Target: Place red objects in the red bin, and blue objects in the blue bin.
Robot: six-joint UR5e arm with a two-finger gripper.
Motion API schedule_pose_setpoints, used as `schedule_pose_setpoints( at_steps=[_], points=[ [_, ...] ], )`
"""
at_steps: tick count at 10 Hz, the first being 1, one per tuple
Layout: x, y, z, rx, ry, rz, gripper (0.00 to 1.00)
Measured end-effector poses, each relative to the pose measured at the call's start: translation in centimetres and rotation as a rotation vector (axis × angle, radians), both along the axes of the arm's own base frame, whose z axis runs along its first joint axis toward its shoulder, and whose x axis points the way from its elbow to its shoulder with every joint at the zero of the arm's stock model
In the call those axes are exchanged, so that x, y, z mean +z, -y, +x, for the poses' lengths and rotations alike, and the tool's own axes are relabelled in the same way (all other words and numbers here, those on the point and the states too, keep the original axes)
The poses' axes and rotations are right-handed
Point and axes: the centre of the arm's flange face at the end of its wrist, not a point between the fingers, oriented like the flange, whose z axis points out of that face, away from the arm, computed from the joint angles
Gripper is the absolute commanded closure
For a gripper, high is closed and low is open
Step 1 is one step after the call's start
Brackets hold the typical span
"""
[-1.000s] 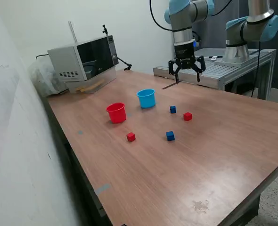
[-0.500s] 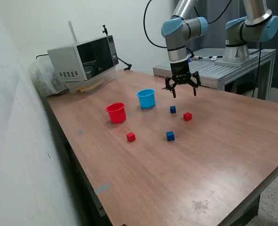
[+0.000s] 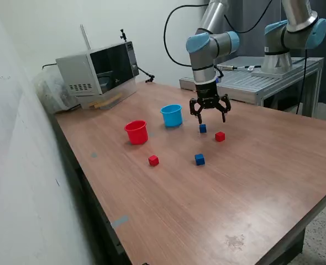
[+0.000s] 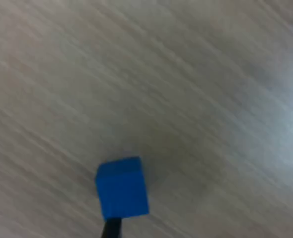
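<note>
Nothing is sorted yet, I judge: my end effector (image 3: 209, 114), spread and empty, hangs just above the blue cube (image 3: 203, 128) at frame centre, while all four cubes lie on the surface (image 3: 251, 182), outside both cups.

I saw the wooden table (image 3: 251, 182) carrying a microwave (image 3: 99, 72) at its far corner, a red cup (image 3: 136, 132) beside a blue cup (image 3: 172, 115), two blue cubes (image 3: 203, 128) (image 3: 199, 159), and two red cubes (image 3: 220, 136) (image 3: 153, 160).
</note>
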Motion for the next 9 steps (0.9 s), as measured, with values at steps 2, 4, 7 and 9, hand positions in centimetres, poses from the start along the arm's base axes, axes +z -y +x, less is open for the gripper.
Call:
schedule_pose_setpoints(
  at_steps=[2, 4, 7, 9],
  points=[
    [-0.2, -1.2, -0.7, -0.018, -0.011, 0.002, 0.0],
    [-0.6, -2.7, -1.1, -0.041, -0.018, 0.004, 0.0],
    [-0.9, -4.1, -1.1, -0.04, -0.019, 0.007, 0.0],
    [-1.1, -4.2, -1.0, -0.036, -0.016, 0.007, 0.0]
  ],
)
